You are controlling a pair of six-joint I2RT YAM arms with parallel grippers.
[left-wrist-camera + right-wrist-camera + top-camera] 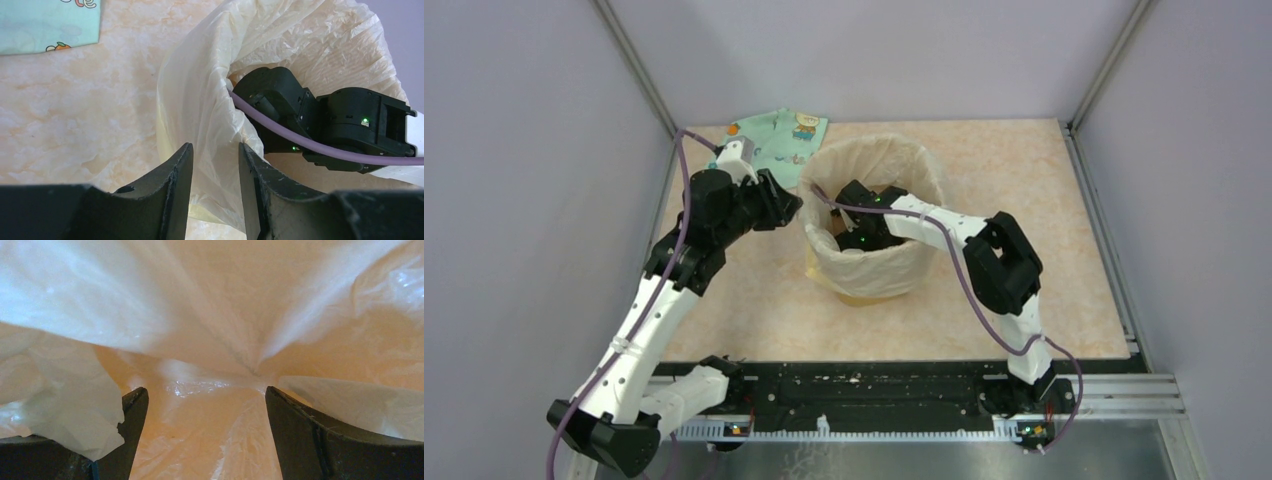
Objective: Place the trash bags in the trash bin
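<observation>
Trash bag (879,160) is already in the trash bin (864,293): you can see its cream film lining the inside and folded out over the rim, hanging down most of the orange wall. The bin stands upright toward the back middle of the table (1024,250), a peach, marbled surface. A mint-green patterned cloth (784,135) lies flat just beside it, toward the back left corner. Your left gripper (215,150) sits at the bin's left rim with nothing between its fingers. They stand narrowly apart. Your right gripper (205,390) is down inside the lined bin, jaws spread wide with nothing between them. Plain grey-lavender walls (524,150) close the table on three sides, with metal posts (634,65) in the back corners. A black rail (874,385) carries both arm bases along the near edge.
</observation>
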